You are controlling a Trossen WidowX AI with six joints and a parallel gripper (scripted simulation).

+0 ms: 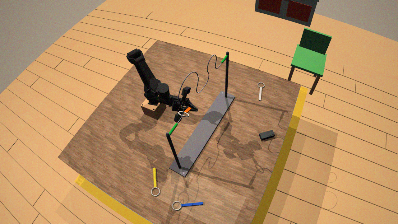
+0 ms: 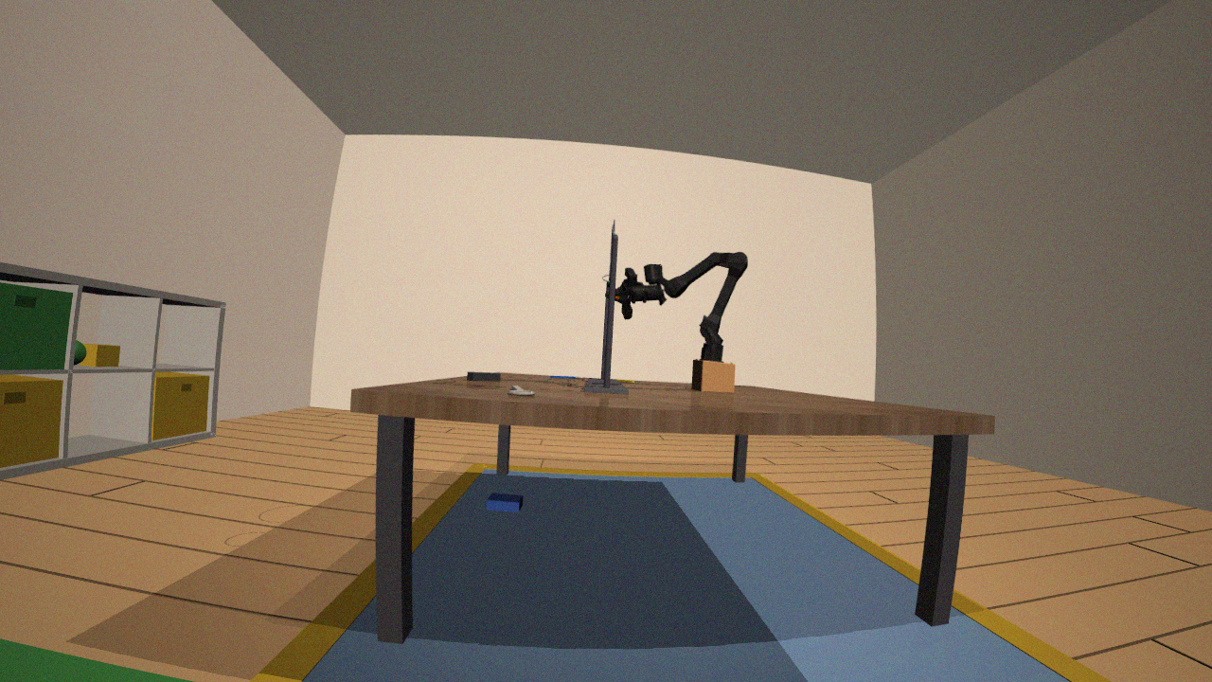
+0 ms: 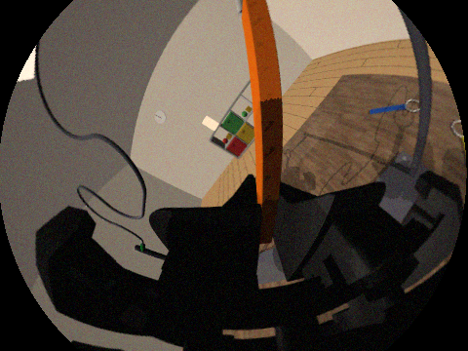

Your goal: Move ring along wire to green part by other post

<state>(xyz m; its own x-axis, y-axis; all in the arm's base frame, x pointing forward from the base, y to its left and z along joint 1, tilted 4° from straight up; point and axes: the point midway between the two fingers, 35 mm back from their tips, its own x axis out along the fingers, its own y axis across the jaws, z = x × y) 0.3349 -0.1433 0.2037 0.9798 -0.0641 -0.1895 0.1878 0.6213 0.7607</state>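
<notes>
Gripper: nearly closed, clamped on the orange handle. Ring: around the grey wire, past the green part at 7 o'clock in the top view; goal at 1 o'clock. Clearance unconfirmed.

CAUTION: Off-centre travel or late rotation at a bend may cause ring contact. Wrist swing may bring the gripper against the wire. Handle slip may tilt the ring.

Containers: shelf, 9 o'clock in the exterior view, holds a green bin and yellow bins; bin contents not visible.
</notes>
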